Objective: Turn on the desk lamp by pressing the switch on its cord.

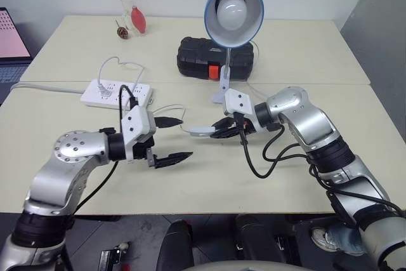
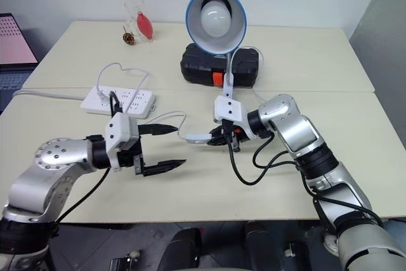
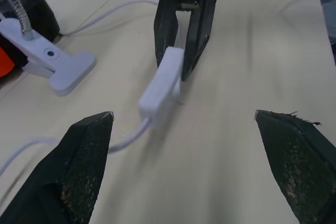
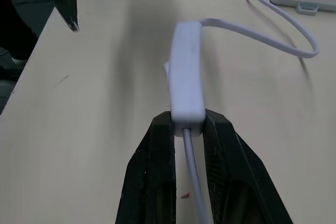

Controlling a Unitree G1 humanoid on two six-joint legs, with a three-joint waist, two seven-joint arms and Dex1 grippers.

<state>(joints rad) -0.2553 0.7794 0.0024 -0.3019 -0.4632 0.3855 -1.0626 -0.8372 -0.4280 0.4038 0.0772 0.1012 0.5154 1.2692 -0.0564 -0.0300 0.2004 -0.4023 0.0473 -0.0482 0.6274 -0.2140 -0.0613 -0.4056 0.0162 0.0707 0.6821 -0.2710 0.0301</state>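
Here the pale table (image 1: 190,188) spreads wide, and over it both silver arms reach in from either side, elbows out, forearms turned toward each other. The desk lamp (image 1: 233,7) stands behind them, its blue-rimmed shade tipped toward us, bulb unlit, its clip base (image 3: 60,66) resting on the tabletop in front of a black case (image 1: 212,57). Off to the left lies a white power strip (image 1: 116,93). The right gripper (image 1: 222,132) points leftward and slightly down, its fingers clamped on one end of the switch (image 4: 186,77), which it holds well above the table (the rest of the switch juts out past the fingertips). The left gripper (image 1: 174,141) faces it near the table's middle, fingers spread wide apart, holding nothing. The cord (image 4: 278,32) trails from the switch's far end toward the strip.
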